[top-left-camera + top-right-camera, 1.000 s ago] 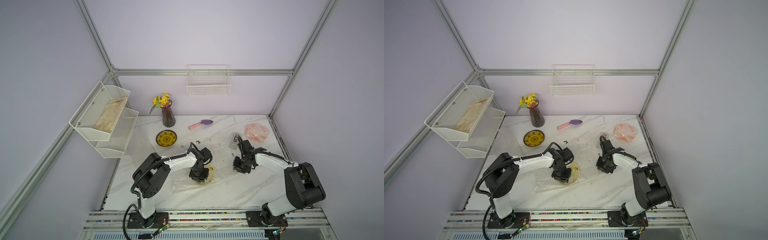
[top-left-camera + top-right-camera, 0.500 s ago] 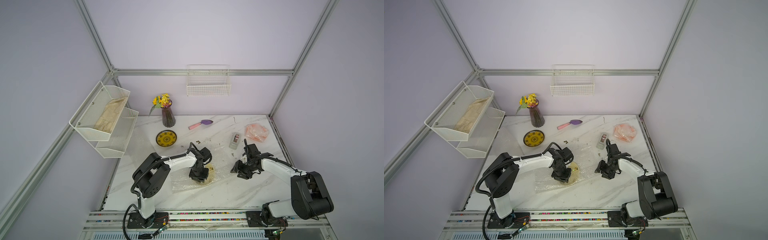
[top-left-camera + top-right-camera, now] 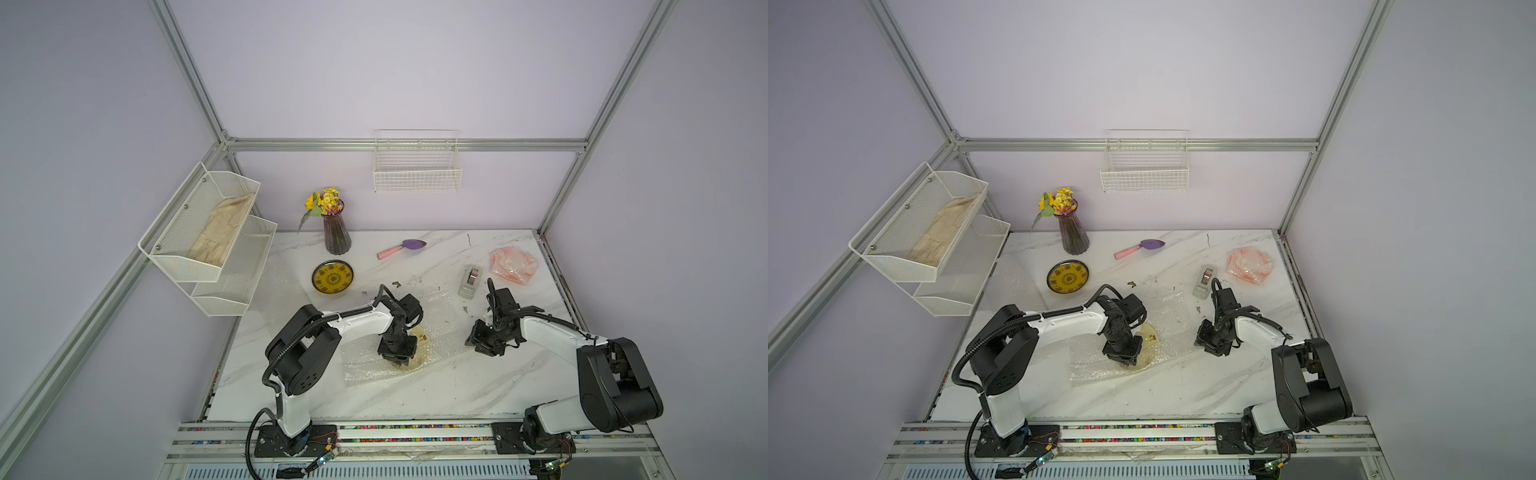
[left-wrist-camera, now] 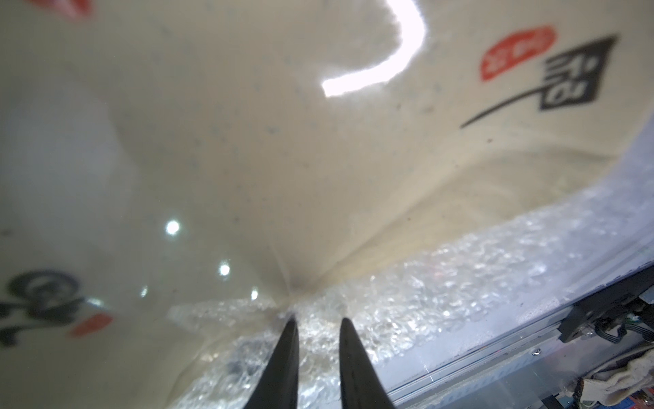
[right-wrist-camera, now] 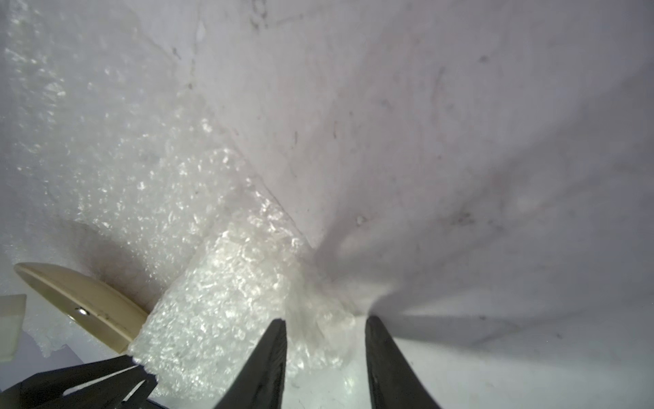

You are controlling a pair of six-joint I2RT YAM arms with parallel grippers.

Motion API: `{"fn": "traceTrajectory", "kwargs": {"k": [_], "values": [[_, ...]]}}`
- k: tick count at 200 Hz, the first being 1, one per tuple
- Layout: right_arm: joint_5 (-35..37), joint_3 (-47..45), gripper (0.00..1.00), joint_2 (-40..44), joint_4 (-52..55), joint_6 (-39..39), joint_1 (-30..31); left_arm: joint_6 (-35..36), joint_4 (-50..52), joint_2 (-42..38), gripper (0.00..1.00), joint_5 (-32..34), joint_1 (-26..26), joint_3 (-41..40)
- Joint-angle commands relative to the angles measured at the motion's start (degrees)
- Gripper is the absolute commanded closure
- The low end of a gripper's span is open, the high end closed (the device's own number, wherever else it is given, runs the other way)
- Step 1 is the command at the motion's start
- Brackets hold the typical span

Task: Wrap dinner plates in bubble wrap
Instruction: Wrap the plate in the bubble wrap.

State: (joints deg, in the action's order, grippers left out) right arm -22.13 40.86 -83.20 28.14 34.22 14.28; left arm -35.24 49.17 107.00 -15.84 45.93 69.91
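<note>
- Where the left gripper (image 4: 316, 324) reaches down, the cream plate (image 4: 283, 141) shows dark marks and red spots. It sits tipped on the bumpy, see-through bubble wrap (image 3: 365, 368) in the middle of the table (image 3: 415, 399).
- Its jaws are nearly together and pinch the plate's rim, where some wrap lies too.
- The right gripper (image 5: 323, 324) has its jaws apart, with a crumpled corner of the wrap between them.
- Both top views alone show the yellow plate (image 3: 333, 277) near the vase (image 3: 336, 235), and an orange bundle (image 3: 512, 266) at the back right, beside the tape dispenser (image 3: 469, 281).
- Only the right wrist view shows the cream plate's rim lifted off the wrap.
- From above, the left gripper hides most of the cream plate.
- The orange bundle is too crinkly to tell its shape.
</note>
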Motion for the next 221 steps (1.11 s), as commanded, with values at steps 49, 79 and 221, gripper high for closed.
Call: {"fn": "traceTrajectory", "kwargs": {"k": [49,79,221], "values": [[0.1,3.3,1.0,9.8,-1.0,3.7,3.8,2.2,0.6,2.6,0.81,4.4,-0.8,0.4],[1.7,6.3,1.0,10.1,-4.0,9.3,16.2,2.6,-0.9,2.3,0.88,2.5,-1.8,0.3],[0.9,1.1,1.0,-11.2,-31.6,28.4,40.2,-2.8,-11.0,-4.5,0.98,-4.4,-6.0,-8.1]]}}
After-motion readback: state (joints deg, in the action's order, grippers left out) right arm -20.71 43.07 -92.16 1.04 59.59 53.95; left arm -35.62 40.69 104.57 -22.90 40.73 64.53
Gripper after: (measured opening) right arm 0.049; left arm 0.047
